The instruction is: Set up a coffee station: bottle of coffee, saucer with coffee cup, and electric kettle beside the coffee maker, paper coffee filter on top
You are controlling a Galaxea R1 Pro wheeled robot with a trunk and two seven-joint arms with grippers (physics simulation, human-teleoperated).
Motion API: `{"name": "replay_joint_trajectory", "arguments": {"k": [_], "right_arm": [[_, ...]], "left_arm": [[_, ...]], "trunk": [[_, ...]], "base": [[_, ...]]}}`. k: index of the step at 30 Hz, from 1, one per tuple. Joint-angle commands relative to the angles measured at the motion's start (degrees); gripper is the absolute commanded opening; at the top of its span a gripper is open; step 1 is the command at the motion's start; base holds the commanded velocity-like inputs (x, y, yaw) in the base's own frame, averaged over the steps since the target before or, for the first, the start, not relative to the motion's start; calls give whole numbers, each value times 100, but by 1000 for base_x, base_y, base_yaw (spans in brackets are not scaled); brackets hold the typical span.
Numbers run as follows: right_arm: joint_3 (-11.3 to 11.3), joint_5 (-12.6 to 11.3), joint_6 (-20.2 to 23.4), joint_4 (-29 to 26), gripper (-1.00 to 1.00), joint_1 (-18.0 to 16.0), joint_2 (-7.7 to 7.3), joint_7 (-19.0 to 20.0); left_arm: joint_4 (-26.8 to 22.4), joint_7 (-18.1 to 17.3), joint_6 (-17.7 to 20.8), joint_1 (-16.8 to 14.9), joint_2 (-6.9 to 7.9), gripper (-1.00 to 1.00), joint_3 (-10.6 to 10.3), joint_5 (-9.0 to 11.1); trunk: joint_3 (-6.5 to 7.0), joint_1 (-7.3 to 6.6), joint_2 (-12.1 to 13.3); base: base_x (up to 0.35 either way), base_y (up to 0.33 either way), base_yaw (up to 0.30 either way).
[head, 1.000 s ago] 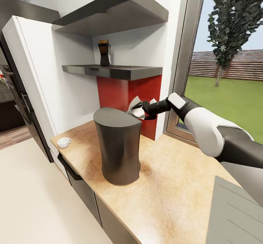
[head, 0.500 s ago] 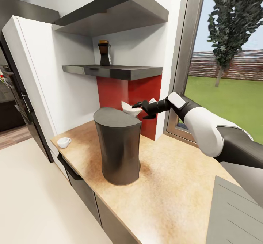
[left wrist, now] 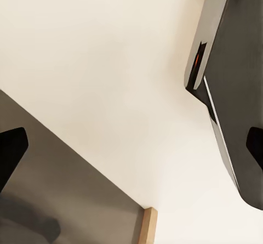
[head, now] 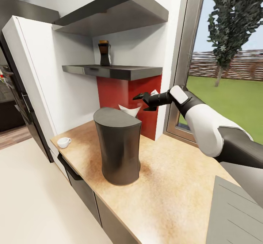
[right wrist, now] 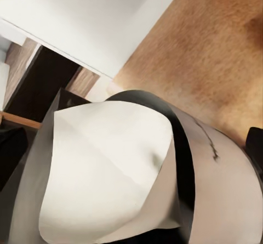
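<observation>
Right gripper has its jaws spread and nothing between them; it hovers just above and beside the paper coffee filter. The filter sits at the far rim of the coffee maker, on its flat top, standing up like an open cone rather than lying flat. The right wrist view shows the filter covering a good part of the top of the coffee maker.

Risks:
- Filter is light and perched near the edge; a finger brushing it on retreat could knock it off behind the coffee maker, toward the red wall panel.
- If it does drop back there, a regrasp looks awkward, tight between appliance and wall.
- Low retreat could also nudge the coffee maker itself.

The bottle of coffee stands on the kitchen shelf, not yet moved. The coffee cup sits on the kitchen countertop near its end, well apart from the coffee maker.

Left pincer: only dark finger edges show at the frame sides of its wrist view, so cannot tell its state.
</observation>
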Motion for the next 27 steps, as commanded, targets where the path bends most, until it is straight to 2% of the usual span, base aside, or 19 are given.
{"name": "replay_joint_trajectory", "arguments": {"k": [1, 8, 19, 27], "right_arm": [[-41, 61, 20, -8, 100, -6, 3, 33], [-41, 61, 20, -15, 100, -6, -5, 33], [-41, 57, 20, -19, 100, -6, -6, 50], [-63, 57, 20, -20, 100, -6, -12, 51]], "left_arm": [[-2, 12, 17, -5, 0, 100, 7, 57], [-2, 30, 1, -5, -6, 100, 10, 56], [-2, 53, -14, -5, -2, 100, 14, 58], [-2, 51, -14, -5, -3, 100, 14, 57]], "trunk": [[-13, 4, -13], [-13, 4, -13], [-13, 4, -13], [-13, 4, -13]], "base": [[0, 0, 0], [-32, 10, 0], [-233, 188, 0], [-33, 31, 0]]}}
